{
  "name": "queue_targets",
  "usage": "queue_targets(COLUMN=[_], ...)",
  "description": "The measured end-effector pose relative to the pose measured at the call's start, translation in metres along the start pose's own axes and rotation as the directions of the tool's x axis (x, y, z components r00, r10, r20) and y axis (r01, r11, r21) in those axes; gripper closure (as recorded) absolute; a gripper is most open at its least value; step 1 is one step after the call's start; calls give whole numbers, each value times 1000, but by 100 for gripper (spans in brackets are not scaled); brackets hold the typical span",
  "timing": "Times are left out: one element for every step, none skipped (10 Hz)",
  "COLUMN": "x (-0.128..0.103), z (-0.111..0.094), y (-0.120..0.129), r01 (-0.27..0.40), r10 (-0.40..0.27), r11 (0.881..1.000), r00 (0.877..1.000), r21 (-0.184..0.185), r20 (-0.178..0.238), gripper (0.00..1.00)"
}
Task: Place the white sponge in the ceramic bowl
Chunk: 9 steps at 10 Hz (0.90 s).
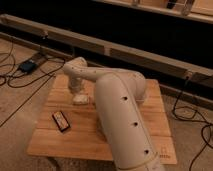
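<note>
Claw [78,91] low over left half of wooden surface [80,142], right above the white sponge [82,100], maybe touching it. I cannot tell its grip state. Sponge's long axis runs roughly left-right. I can't find the ceramic bowl, possibly behind the arm. Black device [61,121] front-left; no legible writing.

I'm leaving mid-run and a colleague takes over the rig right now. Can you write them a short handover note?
Pincer: low over the far left part of the wooden table, right at the white sponge.
White sponge: lying on the table at the pincer, beyond the black device.
Ceramic bowl: not in view; the arm may hide it.
Done: pincer is at the sponge.
Left: lift the sponge, find the bowl, carry the sponge over and release it inside.
</note>
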Motion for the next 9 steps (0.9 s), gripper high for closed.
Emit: queue_targets(x=[3, 4, 6, 6, 6, 6, 5, 5, 4], z=[5, 7, 7, 7, 6, 7, 8, 11, 14], y=[-3, -9, -12, -18, -21, -22, -22, -18, -14], r01=[0, -4, -5, -5, -2, 3, 7, 18, 28], r10=[0, 4, 5, 5, 2, -2, -6, -17, -28], r11=[1000, 1000, 1000, 1000, 1000, 1000, 1000, 1000, 1000], r00=[1000, 1000, 1000, 1000, 999, 999, 999, 998, 997], r21=[-6, -4, -1, 5, 11, 12, 12, 8, 4], r20=[-7, -13, -20, -25, -33, -43, -50, -61, -71], gripper=[20, 20, 20, 20, 20, 20, 20, 20, 20])
